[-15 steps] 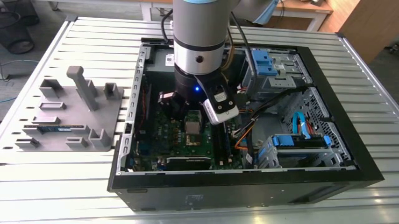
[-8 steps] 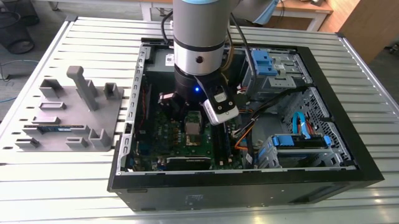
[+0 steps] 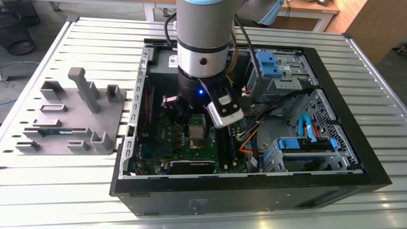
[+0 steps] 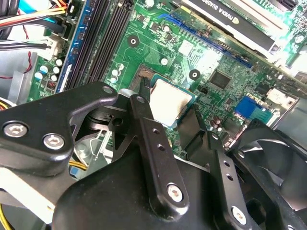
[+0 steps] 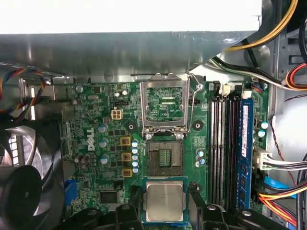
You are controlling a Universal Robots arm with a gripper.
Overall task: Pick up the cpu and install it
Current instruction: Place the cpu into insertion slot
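First wrist view shows the pincer (image 5: 164, 195) clamped on the cpu (image 5: 164, 202) over the board (image 5: 96, 143), just beside the open socket (image 5: 164, 158); lowered tilted or off-centre, it could damage that socket.

Robotics lab / workshop imo: open PC case (image 3: 254, 195) w/ its guts showing on a slatted alu bench (image 3: 64, 191), grey parts fixture (image 3: 111, 114) next to it, robot arm (image 3: 203, 43) over the board, wood desks (image 3: 318, 7) + mesh bin (image 3: 16, 28) in the bg.
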